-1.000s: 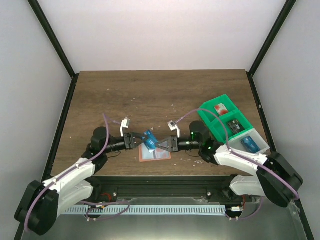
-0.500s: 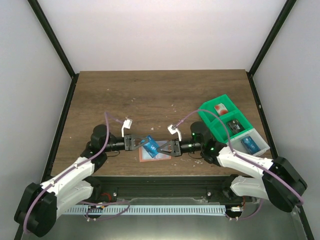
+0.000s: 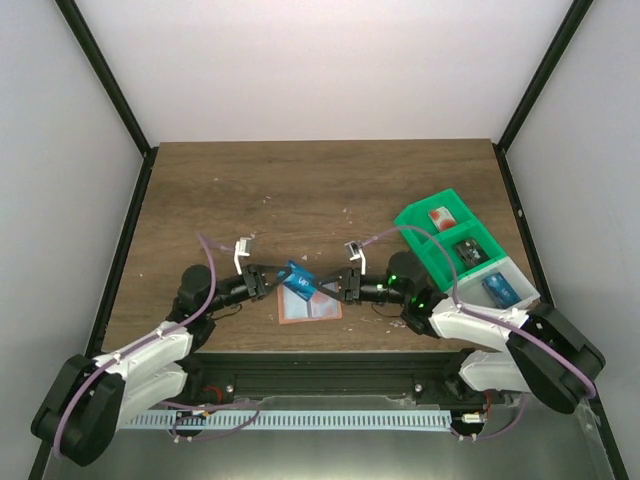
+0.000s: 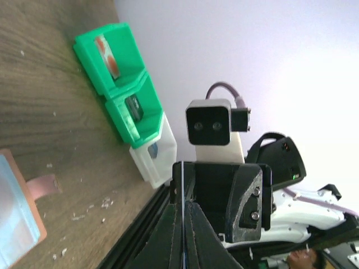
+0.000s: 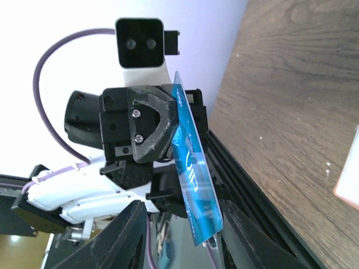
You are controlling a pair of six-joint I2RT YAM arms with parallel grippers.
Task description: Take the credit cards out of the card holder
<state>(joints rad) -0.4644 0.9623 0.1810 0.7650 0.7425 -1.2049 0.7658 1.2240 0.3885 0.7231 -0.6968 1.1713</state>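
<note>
The card holder (image 3: 308,308) lies open on the table, tan edge and light blue lining up; its corner shows in the left wrist view (image 4: 17,218) and its edge in the right wrist view (image 5: 349,175). A blue credit card (image 3: 297,281) hangs in the air above it, between the two grippers. My left gripper (image 3: 272,281) is shut on one end of it; there the card is a thin edge-on line (image 4: 183,185) between the closed tips (image 4: 185,210). My right gripper (image 3: 325,288) is open, its fingers apart on either side of the card's other end (image 5: 196,190).
A green compartment tray (image 3: 425,262) with a white end bin stands at the right. It holds a red-and-white card (image 3: 440,216), a dark card (image 3: 467,251) and a blue card (image 3: 497,288). The black frame rail runs along the near table edge (image 5: 263,185).
My left gripper closed on the blue card, then my right gripper opened and let go of it. Both wrists rolled, and the card now hangs from the left gripper alone.
</note>
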